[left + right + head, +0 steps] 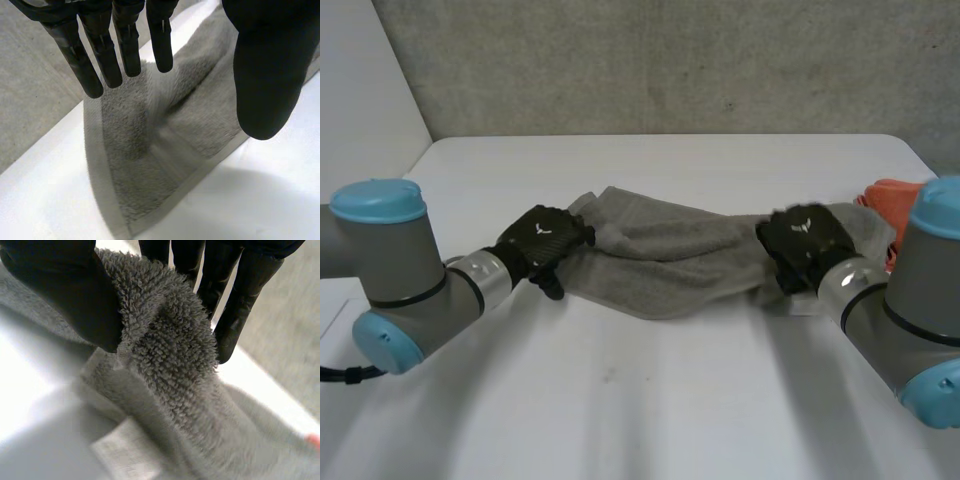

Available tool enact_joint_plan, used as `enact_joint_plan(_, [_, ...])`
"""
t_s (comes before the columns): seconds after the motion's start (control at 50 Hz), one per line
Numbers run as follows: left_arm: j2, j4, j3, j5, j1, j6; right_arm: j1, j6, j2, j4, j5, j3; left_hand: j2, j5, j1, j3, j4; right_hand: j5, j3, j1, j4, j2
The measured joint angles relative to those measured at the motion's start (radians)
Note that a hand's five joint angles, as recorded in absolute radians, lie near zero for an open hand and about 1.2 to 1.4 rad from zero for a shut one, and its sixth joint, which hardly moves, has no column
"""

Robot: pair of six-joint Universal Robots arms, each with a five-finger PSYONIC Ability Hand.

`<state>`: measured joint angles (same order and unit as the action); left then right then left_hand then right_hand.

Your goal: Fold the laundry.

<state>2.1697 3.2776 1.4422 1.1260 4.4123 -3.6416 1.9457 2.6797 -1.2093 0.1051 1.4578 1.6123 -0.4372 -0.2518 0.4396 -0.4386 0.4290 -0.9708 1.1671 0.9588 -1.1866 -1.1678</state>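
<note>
- Head view: hovering over towel (670, 255) at its left end with left hand (542, 238), straight, spread, gripping nothing.
- Pinching a fold at right end, clamped in right hand (805, 240).

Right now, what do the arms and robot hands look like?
The left arm and right arm are thick grey tubes with rounded light-blue caps and silvery wrist rings. The left robot hand and right robot hand are matt black: slim fingers, a thick thumb, a small white mark on the back.
</note>
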Motion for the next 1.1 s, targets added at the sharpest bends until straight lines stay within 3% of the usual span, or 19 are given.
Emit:
enact_joint_plan(0.06, [-0.036, 0.001, 0.032, 0.011, -0.007, 0.077, 0.042, 0.002, -0.046, -0.029, 0.001, -0.033, 0.0, 0.0, 0.0, 0.0, 0.0, 0.0, 0.0, 0.0, 0.0, 0.0])
enact_joint_plan(0.08, [-0.06, 0.0, 0.054, 0.024, -0.016, 0.152, 0.074, 0.003, -0.071, -0.066, 0.002, -0.066, 0.0, 0.0, 0.0, 0.0, 0.0, 0.0, 0.001, 0.0, 0.0, 0.0])
enact_joint_plan(0.12, [-0.06, 0.0, 0.054, 0.024, -0.016, 0.152, 0.074, 0.003, -0.071, -0.066, 0.002, -0.066, 0.0, 0.0, 0.0, 0.0, 0.0, 0.0, 0.001, 0.0, 0.0, 0.0])
enact_joint_plan(0.14, [-0.091, 0.001, 0.081, 0.044, -0.033, 0.256, 0.117, 0.003, -0.096, -0.129, 0.002, -0.116, 0.0, 0.0, 0.0, 0.0, 0.0, 0.0, 0.009, 0.0, 0.0, 0.0])
enact_joint_plan(0.22, [-0.12, 0.004, 0.106, 0.079, -0.07, 0.359, 0.172, 0.005, -0.115, -0.22, 0.004, -0.189, 0.0, 0.0, 0.0, 0.0, 0.0, 0.0, 0.014, 0.0, 0.0, 0.0])
enact_joint_plan(0.36, [-0.133, 0.013, 0.105, 0.179, -0.148, 0.424, 0.243, 0.033, -0.139, -0.326, 0.009, -0.301, 0.0, 0.001, 0.0, 0.0, 0.0, 0.0, 0.015, 0.0, 0.0, 0.0])
enact_joint_plan(0.64, [-0.075, 0.019, 0.044, 0.249, -0.192, 0.455, 0.257, 0.072, -0.221, -0.331, 0.01, -0.347, 0.004, 0.004, 0.0, 0.002, -0.001, 0.0, 0.015, 0.015, 0.0, 0.0])
enact_joint_plan(0.78, [-0.026, 0.051, -0.01, 0.342, -0.186, 0.452, 0.253, 0.07, -0.259, -0.354, 0.01, -0.337, -0.141, -0.147, 0.149, -0.14, 0.147, -0.014, 0.015, 0.015, 0.0, 0.0])
enact_joint_plan(0.8, [-0.013, 0.078, -0.027, 0.387, -0.177, 0.448, 0.248, 0.07, -0.273, -0.365, 0.009, -0.329, -0.141, -0.147, 0.149, -0.14, 0.147, -0.014, 0.015, 0.015, 0.0, 0.0])
enact_joint_plan(0.82, [-0.009, 0.088, -0.032, 0.402, -0.173, 0.446, 0.247, 0.069, -0.276, -0.367, 0.008, -0.327, -0.476, -0.479, 0.506, -0.471, 0.485, -0.014, 0.015, 0.015, 0.0, 0.0])
enact_joint_plan(0.84, [-0.005, 0.098, -0.036, 0.417, -0.168, 0.444, 0.246, 0.069, -0.281, -0.371, 0.007, -0.323, -0.476, -0.479, 0.506, -0.471, 0.485, -0.014, 0.015, 0.015, 0.0, 0.0])
enact_joint_plan(0.86, [-0.001, 0.111, -0.04, 0.435, -0.16, 0.438, 0.244, 0.067, -0.285, -0.375, 0.006, -0.319, -0.629, -0.623, 0.661, -0.613, 0.63, -0.014, 0.015, 0.015, 0.0, 0.0])
enact_joint_plan(0.9, [0.0, 0.131, -0.042, 0.462, -0.137, 0.417, 0.237, 0.062, -0.294, -0.383, 0.003, -0.31, -0.727, -0.711, 0.702, -0.722, 0.742, -0.014, 0.015, 0.015, 0.0, 0.0])
enact_joint_plan(1.04, [-0.087, 0.121, 0.008, 0.477, -0.102, 0.299, 0.192, 0.032, -0.3, -0.405, -0.002, -0.307, -0.752, -0.713, 0.702, -0.747, 0.765, -0.015, 0.015, 0.015, 0.0, 0.0])
enact_joint_plan(1.06, [-0.205, 0.099, 0.069, 0.462, -0.101, 0.207, 0.144, -0.01, -0.294, -0.435, -0.004, -0.322, -0.753, -0.713, 0.702, -0.748, 0.765, -0.015, 0.015, 0.015, 0.0, 0.0])
enact_joint_plan(1.1, [-0.314, 0.087, 0.116, 0.445, -0.107, 0.147, 0.118, -0.042, -0.284, -0.461, -0.002, -0.344, -0.753, -0.713, 0.702, -0.748, 0.765, -0.015, 0.015, 0.015, 0.0, 0.0])
